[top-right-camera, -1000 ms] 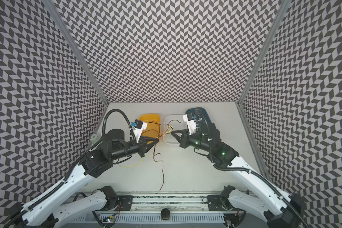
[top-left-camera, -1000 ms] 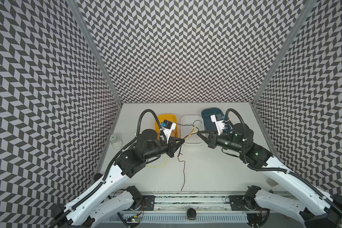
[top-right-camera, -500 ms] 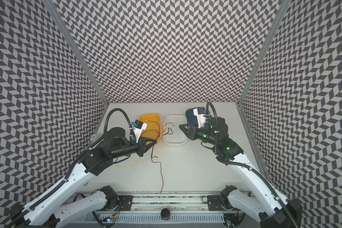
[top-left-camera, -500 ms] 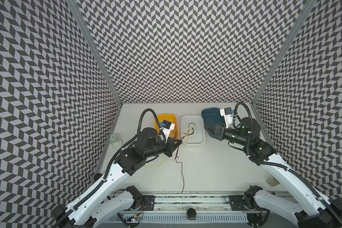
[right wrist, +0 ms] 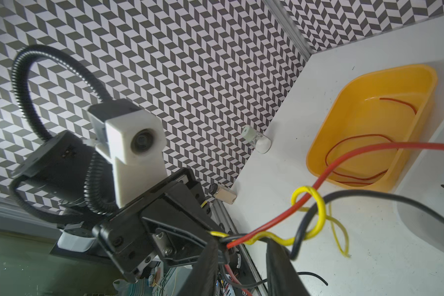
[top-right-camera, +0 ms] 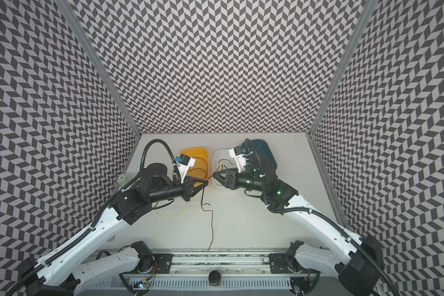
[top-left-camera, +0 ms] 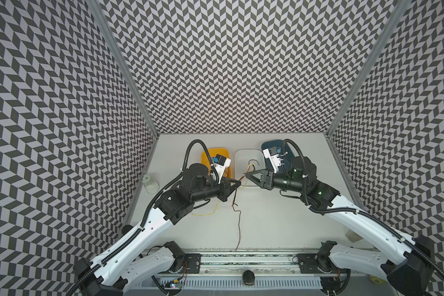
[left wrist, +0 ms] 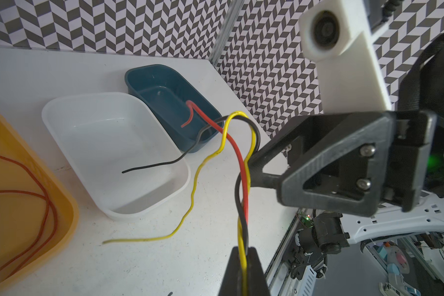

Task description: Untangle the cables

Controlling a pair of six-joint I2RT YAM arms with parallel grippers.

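Three twisted cables (left wrist: 243, 194) were clenched in left gripper (left wrist: 242, 253), just beside white tray (left wrist: 108, 138) corner. Bundle was stretched lengthwise toward right gripper (right wrist: 242, 243), judged nearer tangle; jaws were parted astride bundle, nothing pinched.

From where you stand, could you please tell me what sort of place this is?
Likely a robot lab test cell: chevron-patterned walls box in a white table, and two rail-mounted arms work tangled cables.

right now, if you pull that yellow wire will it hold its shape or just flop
Likely floppy: past the left gripper, the yellow wire droops in wavy bends toward the table. Probably light: a pinch holds it. It may snag, since it loops around the red wire and black wire.
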